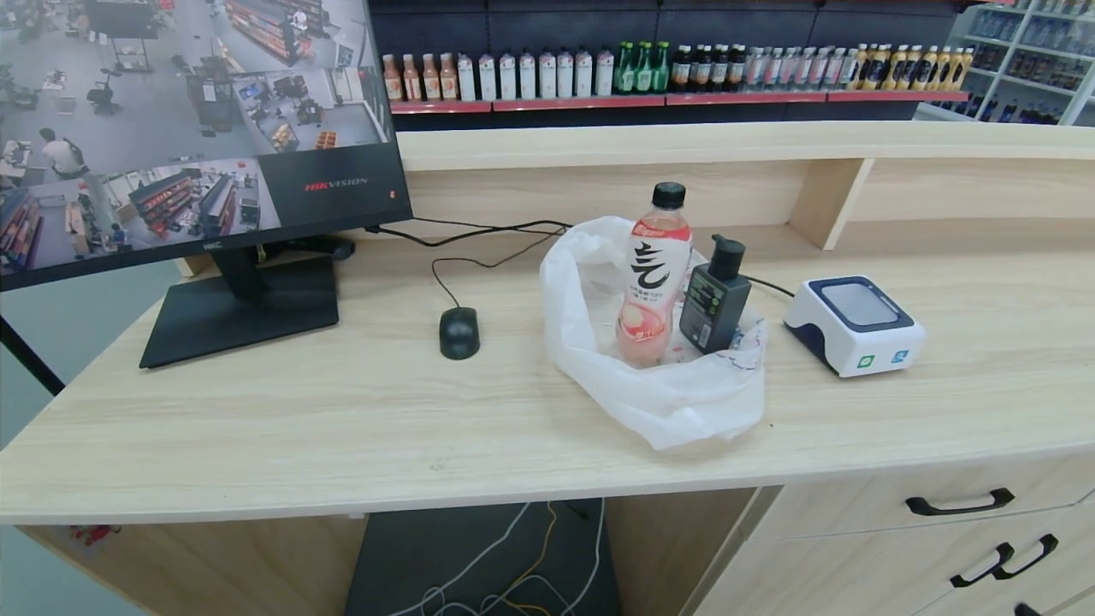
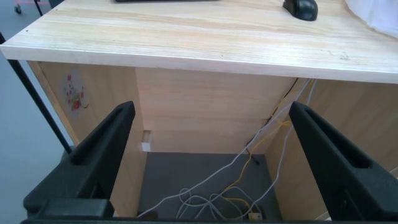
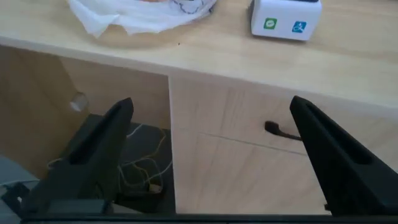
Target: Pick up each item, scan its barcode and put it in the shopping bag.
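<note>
The left gripper [image 2: 211, 112] is held with its jaws spread wide and empty, in front of the counter [image 1: 342, 411]. The right gripper [image 3: 211, 106] is likewise parted and grasps nothing, in front of the counter and a little above its top. Two goods are seen upright inside the white shopping bag [image 1: 659, 402]: the pink drink bottle [image 1: 654, 274] and, just beside it, the dark pump bottle [image 1: 714, 299]. The scanner [image 1: 855, 325] is set near the bag. With both goods bagged, the task is judged done or nearly so, though whether anything smaller lies among the bag's folds cannot be made out.
</note>
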Robot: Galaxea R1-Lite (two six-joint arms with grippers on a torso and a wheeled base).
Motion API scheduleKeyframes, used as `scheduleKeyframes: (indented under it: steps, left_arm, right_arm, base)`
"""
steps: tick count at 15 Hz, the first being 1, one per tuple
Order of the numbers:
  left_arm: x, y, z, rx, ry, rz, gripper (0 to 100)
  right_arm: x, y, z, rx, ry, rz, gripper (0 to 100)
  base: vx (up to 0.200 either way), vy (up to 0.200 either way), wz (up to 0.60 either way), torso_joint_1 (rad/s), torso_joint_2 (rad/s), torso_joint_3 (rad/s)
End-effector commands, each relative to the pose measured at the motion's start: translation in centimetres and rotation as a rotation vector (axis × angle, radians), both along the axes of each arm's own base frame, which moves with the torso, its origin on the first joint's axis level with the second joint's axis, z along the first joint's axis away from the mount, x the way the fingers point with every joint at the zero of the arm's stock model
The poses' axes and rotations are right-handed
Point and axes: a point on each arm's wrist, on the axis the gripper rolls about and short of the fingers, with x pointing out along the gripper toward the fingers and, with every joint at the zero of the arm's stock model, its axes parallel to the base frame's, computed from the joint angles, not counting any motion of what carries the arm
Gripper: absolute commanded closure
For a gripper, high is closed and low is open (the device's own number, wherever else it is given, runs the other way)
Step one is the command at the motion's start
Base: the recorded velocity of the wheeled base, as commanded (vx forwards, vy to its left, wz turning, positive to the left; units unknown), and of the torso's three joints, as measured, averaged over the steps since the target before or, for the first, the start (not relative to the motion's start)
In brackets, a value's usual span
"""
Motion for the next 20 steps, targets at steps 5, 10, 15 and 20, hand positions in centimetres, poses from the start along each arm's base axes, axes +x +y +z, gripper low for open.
scheduleKeyframes:
  steps: [5, 10, 15, 20]
  left_arm:
    - [0.0, 0.0, 0.0, -0.001, 0.0, 0.001, 0]
    - [0.0, 0.0, 0.0, -0.001, 0.0, 0.001, 0]
    - [0.0, 0.0, 0.0, -0.001, 0.0, 0.001, 0]
    - [0.0, 0.0, 0.0, -0.001, 0.0, 0.001, 0]
  right_arm:
    - [-2.7, -0.6, -3.9, 0.035, 0.153, -0.114, 0]
    - [-4.2, -0.5, -4.2, 0.09, -0.037, -0.264, 0]
    - [-4.3, -0.5, -4.3, 0.133, -0.046, -0.261, 0]
    - [-4.3, -0.5, -4.3, 0.133, -0.046, -0.261, 0]
  base:
    - [0.0, 0.0, 0.0, 0.0, 0.0, 0.0]
    - [0.0, 0.0, 0.0, 0.0, 0.0, 0.0]
    - [-0.12, 0.0, 0.0, 0.003, 0.0, 0.0]
    - [0.0, 0.0, 0.0, 0.0, 0.0, 0.0]
